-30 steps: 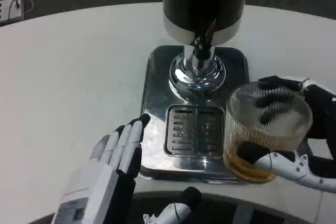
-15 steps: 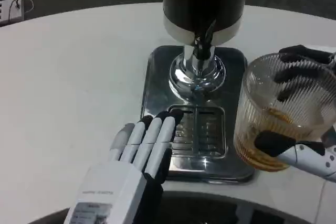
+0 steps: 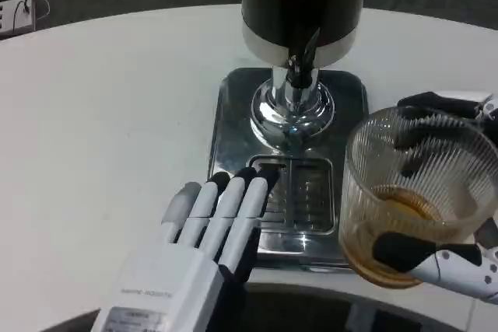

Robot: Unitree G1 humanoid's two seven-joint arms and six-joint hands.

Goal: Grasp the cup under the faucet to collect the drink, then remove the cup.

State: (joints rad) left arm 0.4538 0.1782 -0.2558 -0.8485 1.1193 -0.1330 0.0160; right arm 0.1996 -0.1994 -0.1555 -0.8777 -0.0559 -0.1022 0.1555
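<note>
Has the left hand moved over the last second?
Yes. The left hand has advanced toward the dispenser; its fingertips now reach the drip grate.

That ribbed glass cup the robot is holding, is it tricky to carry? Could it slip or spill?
Probably a little. The cup looks like clear, rigid glass, so likely fragile if dropped. Its ribbed wall may help the right hand keep its hold. The amber drink fills only the bottom, so tilting seems unlikely to spill much.

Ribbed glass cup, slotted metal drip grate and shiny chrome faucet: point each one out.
Ribbed glass cup (image 3: 412,192): head view, front wall.
Slotted metal drip grate (image 3: 307,196): head view, right slots.
Shiny chrome faucet (image 3: 292,106): head view, rounded base.
</note>
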